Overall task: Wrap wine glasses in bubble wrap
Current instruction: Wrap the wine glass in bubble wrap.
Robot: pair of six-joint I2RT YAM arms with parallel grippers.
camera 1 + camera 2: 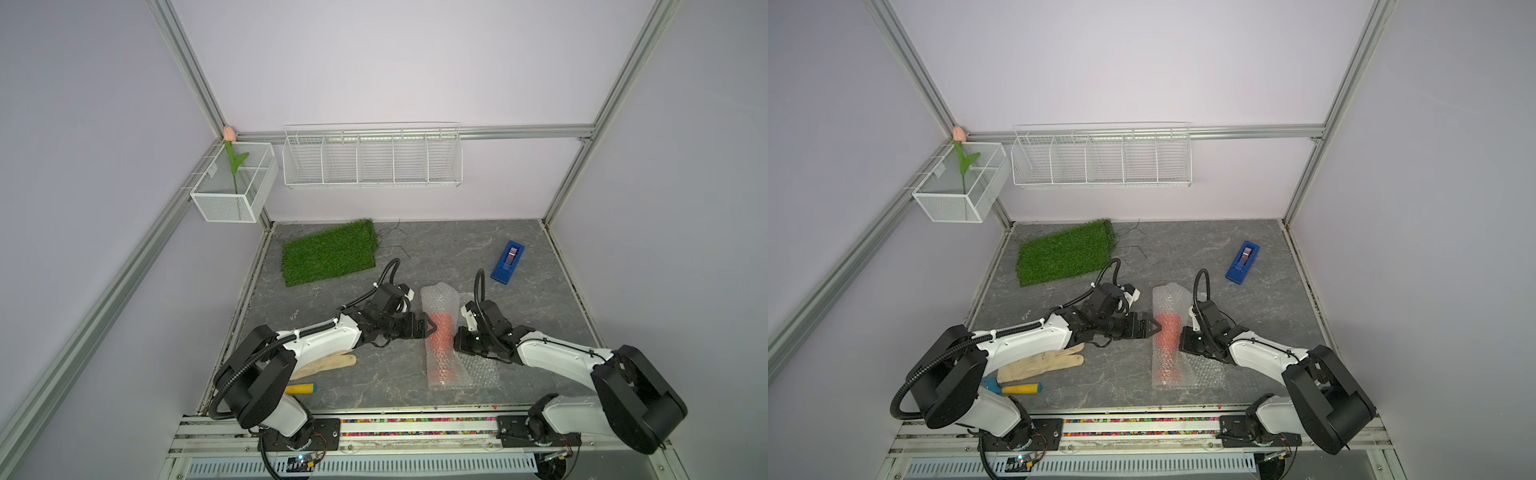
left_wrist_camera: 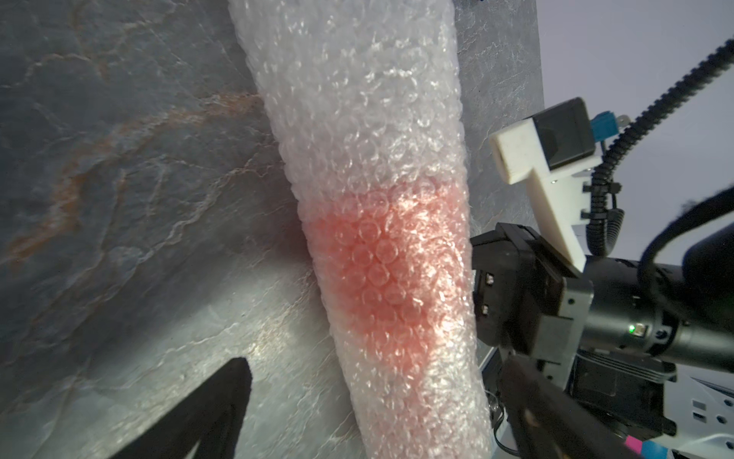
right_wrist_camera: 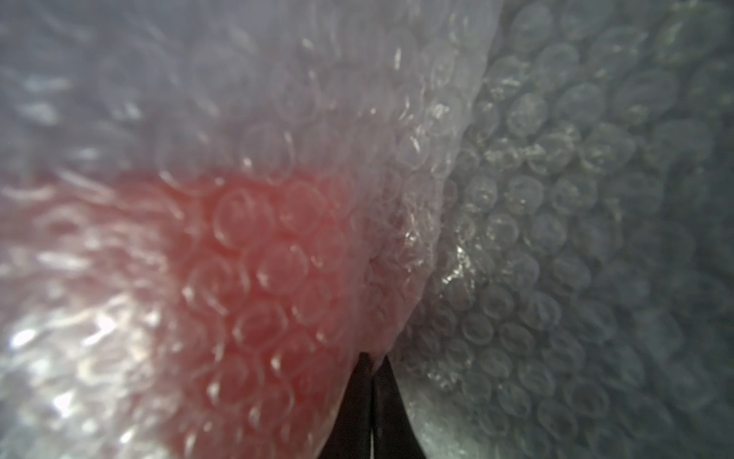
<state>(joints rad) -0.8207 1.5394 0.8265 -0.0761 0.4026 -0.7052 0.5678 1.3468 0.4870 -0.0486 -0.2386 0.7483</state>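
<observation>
**Item under inspection.** The goblet [image 1: 441, 334], red-orange, lies on its side on the desk [image 1: 540, 307], rolled inside the bubble wrap [image 1: 438, 297]. The roll sits between the two tools. The goblet's colour shows through the film from the middle of the roll almost to its near end. A loose flap of the wrap lies flat on the desk beneath and just ahead of the right tool.

**Left tool** [image 1: 429, 327]. Jaws spread wide. In the left wrist view its fingers [image 2: 222, 397] stand one on either side of the roll. The one on the bare-desk side is clear of the film. Contact by the other cannot be confirmed.

**Right tool** [image 1: 456, 340]. Jaws closed together. In the right wrist view the fingertips [image 3: 359, 413] meet at the crease where the roll joins the flat flap. Whether film is caught between them cannot be told.

**Other items.**
- A green grass mat [image 1: 328, 257] lies well beyond the left tool.
- A blue box [image 1: 508, 262] lies well beyond the right tool.
- A pale glove [image 1: 1042, 361] and a yellow-handled implement [image 1: 1021, 388] lie behind the left tool, beside its arm.
</observation>
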